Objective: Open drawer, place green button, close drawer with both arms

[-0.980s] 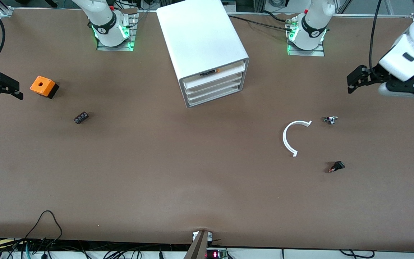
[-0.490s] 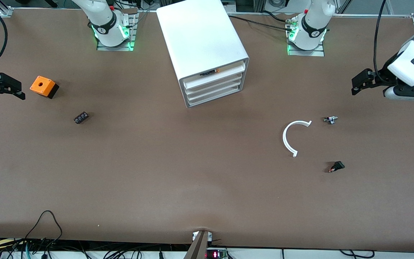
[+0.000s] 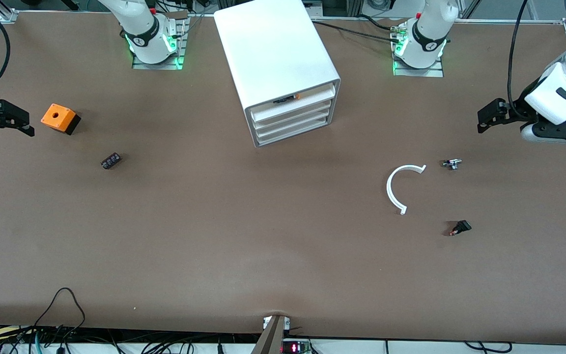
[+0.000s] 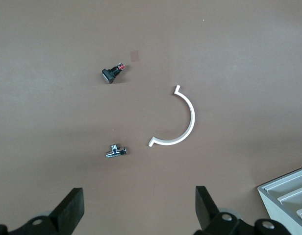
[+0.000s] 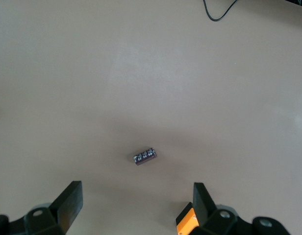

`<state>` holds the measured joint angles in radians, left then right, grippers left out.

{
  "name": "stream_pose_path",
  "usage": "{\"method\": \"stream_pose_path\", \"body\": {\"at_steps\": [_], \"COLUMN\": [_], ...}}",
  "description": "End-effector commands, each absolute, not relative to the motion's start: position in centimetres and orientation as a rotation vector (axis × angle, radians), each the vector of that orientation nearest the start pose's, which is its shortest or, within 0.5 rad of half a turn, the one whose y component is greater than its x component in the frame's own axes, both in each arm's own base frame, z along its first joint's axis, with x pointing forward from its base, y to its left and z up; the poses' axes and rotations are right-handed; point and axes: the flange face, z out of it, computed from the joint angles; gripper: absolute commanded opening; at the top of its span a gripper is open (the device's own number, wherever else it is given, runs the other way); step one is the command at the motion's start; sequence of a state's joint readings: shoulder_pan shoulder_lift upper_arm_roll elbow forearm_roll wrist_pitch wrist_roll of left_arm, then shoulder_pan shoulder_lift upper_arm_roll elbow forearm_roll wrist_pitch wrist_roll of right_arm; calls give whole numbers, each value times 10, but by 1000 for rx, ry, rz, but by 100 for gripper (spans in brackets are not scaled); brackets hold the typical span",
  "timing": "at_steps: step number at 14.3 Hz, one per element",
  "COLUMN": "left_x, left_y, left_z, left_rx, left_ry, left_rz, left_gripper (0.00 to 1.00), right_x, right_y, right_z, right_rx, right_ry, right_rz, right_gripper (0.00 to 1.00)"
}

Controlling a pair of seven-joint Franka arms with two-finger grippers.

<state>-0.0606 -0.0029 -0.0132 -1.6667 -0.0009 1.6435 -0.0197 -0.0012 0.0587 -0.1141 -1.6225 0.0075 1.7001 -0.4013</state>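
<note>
The white cabinet (image 3: 278, 59) stands between the two bases, its stacked white drawers (image 3: 293, 120) all shut; the top level shows a black-and-orange item (image 3: 285, 100). The tiny metal connector, seen as silver and black, lies on the table toward the left arm's end; it also shows in the left wrist view (image 4: 115, 152). My left gripper (image 3: 488, 116) is open and empty in the air at that end of the table, its own view (image 4: 138, 208) looking down at the connector. My right gripper (image 3: 17, 120) is open and empty beside the orange cube (image 3: 58, 117).
A white half-ring (image 3: 397, 189) lies beside the connector (image 4: 183, 120). A small black part with red (image 3: 460, 227) lies nearer the camera (image 4: 113, 73). A small dark block (image 3: 110, 161) lies near the orange cube (image 5: 144, 156). The cabinet corner shows in the left wrist view (image 4: 288, 196).
The left arm's wrist has drawn back toward its end of the table and the gripper has sunk slightly. The right gripper has hardly moved.
</note>
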Motion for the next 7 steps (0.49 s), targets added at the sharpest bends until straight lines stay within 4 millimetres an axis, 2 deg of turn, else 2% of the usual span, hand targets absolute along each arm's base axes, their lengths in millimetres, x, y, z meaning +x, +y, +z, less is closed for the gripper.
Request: {"method": "stream_pose_path", "body": {"at_steps": [1, 7], "left_x": [559, 562], "left_y": [-49, -52], "left_z": [593, 596], "left_rx": [-3119, -3119], "left_ry": [143, 150], "left_rz": [39, 27], "left_gripper": [100, 100], "right_x": [578, 578], "right_y": [-66, -65], "right_z": [577, 575], "right_rx": [-3103, -3101], "right_ry": [-460, -467], "right_rz": [-25, -18], "right_gripper": [100, 100]}}
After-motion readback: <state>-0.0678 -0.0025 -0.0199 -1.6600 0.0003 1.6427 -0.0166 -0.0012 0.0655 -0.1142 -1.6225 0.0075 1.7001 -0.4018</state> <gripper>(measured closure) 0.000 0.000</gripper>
